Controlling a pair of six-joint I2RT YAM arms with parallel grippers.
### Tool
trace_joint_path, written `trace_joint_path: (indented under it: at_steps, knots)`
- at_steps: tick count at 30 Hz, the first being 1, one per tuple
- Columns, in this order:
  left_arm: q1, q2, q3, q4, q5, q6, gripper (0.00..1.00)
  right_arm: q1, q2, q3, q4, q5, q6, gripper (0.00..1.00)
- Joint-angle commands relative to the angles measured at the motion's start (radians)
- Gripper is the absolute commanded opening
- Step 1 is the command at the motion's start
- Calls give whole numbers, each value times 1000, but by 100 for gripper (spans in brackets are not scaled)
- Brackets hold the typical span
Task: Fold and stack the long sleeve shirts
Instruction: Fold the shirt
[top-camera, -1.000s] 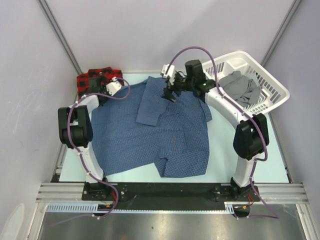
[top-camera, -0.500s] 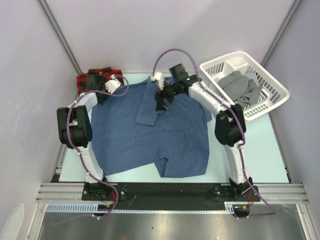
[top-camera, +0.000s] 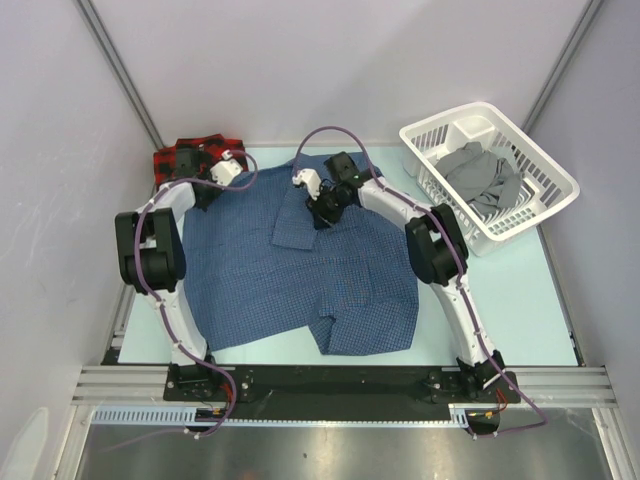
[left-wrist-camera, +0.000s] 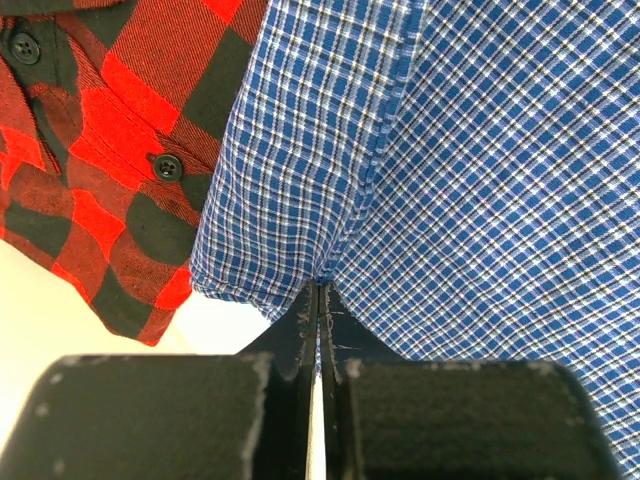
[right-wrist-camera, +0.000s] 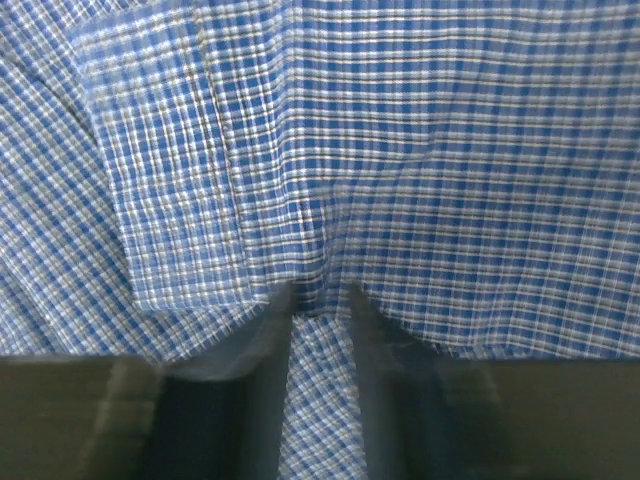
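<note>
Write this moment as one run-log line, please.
left gripper: shut on blue shirt edge | right gripper: jaws astride its folded flap, grip unclear | red shirt: far-left corner

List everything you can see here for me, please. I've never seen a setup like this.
blue shirt: one, dark blue fine check, spread over the middle of the table
plaid shirt: one, red and black, far left corner, partly under the blue shirt's edge
basket: one, white plastic, far right corner
grey garment: one, crumpled inside the basket
table: one, pale blue-green top
cables: purple, looping along both arms
left arm: one, black and white, reaching to the far left
right arm: one, black and white, reaching over the blue shirt
left tool: shut on the blue shirt's edge
right tool: fingers astride a fold of the blue shirt, grip unclear
</note>
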Motion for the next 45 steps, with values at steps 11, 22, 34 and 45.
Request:
trace_joint_path:
  at_steps: [11, 22, 34, 45]
  knots:
    - [27, -20, 154, -144, 72, 121, 0, -116, -254, 29, 1, -51, -20, 0]
    - [30, -118, 122, -250, 97, 230, 0, -240, -446, 31, -91, -182, 15, 0]
    - [31, -256, 1, -325, 103, 286, 0, -354, -703, -109, -178, -245, 29, 0]
    - [35, -382, -135, -381, 126, 314, 0, -371, -930, -270, -365, -274, -40, 0]
